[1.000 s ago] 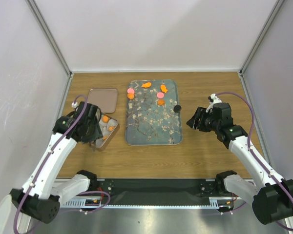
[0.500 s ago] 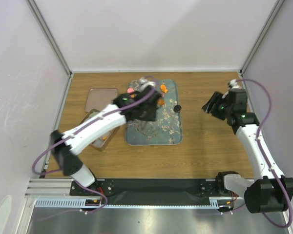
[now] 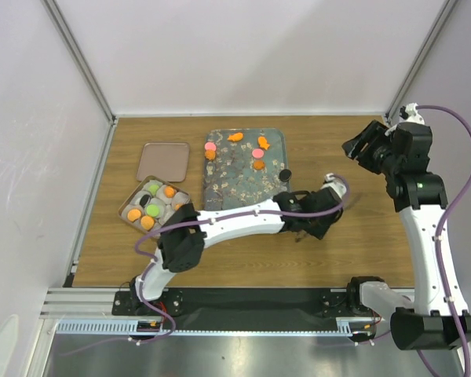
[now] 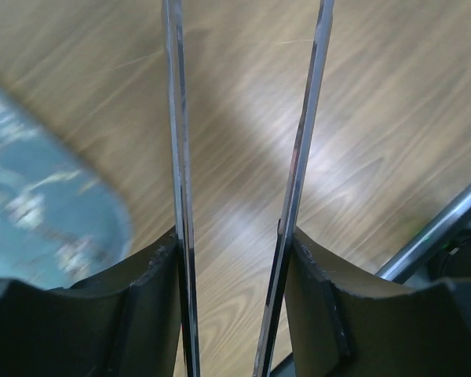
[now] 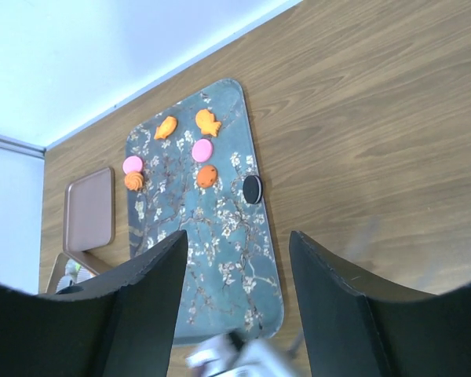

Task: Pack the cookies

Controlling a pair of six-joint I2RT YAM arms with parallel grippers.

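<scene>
Several cookies lie on the far half of the blue floral tray (image 3: 243, 208): a pink disc (image 3: 210, 146), an orange fish (image 3: 235, 137), an orange disc (image 3: 258, 164) and a black disc (image 3: 283, 173) at the right rim. They also show in the right wrist view, with a pink disc (image 5: 202, 150) and the black disc (image 5: 253, 188). More cookies (image 3: 147, 222) fill the open tin (image 3: 127, 206). My left gripper (image 3: 332, 194) reaches across to bare wood right of the tray; its thin blades (image 4: 180, 118) stand apart, empty. My right gripper (image 3: 361, 146) is raised at the far right, open and empty (image 5: 237, 239).
The tin's brownish-pink lid (image 3: 163, 161) lies flat behind the tin, left of the tray. The left arm (image 3: 235, 221) spans low over the tray's near edge. Grey walls close in the table on three sides.
The left arm swung from the tin across the tray to the wood on its right, uncovering the tin. The right arm rose and drew back toward the far right corner.
</scene>
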